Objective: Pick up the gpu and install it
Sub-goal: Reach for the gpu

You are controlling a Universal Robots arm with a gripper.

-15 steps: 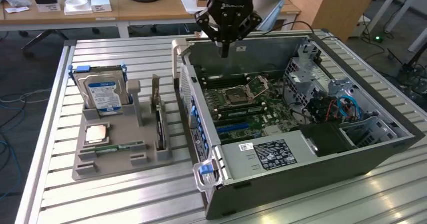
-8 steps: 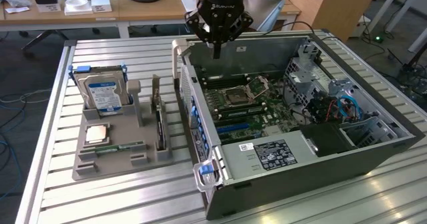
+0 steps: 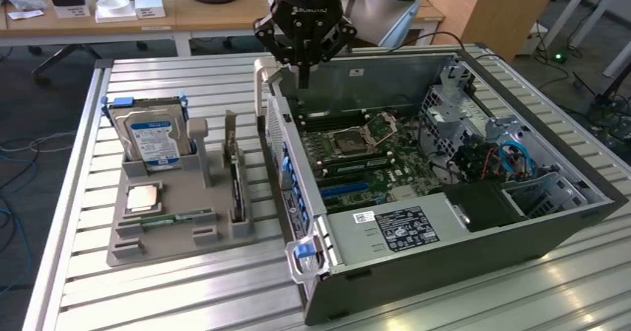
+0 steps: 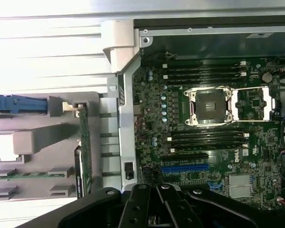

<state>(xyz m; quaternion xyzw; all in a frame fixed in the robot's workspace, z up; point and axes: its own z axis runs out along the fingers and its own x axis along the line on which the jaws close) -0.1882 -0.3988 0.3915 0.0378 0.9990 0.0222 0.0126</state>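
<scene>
I am keeping nothing in my black pincer point(image 3: 304, 82): its two fingers are pressing together into one narrow point, pinching only air. It is hanging over a corner of the open grey metal computer case point(image 3: 463, 246), which is lying on its side on the slatted aluminium table point(image 3: 177, 301) with the green motherboard point(image 3: 374, 161) facing up. The gpu point(image 3: 236, 182), a thin flat dark card, is standing on edge in a slot of the grey plastic holder tray point(image 3: 148, 251), just beside the case on the exterior view's left and well apart from my fingers. In the same tray the silver hard drive with the blue-and-white label point(image 3: 155, 140) is standing upright, while a square silver-coloured processor chip point(image 3: 145, 196) is lying flat and a narrow green memory stick point(image 3: 177, 218) is standing on its long edge. Through the wrist view I am looking down on the board's square processor socket point(image 4: 209, 107) and a blue expansion slot point(image 4: 185, 168).
</scene>
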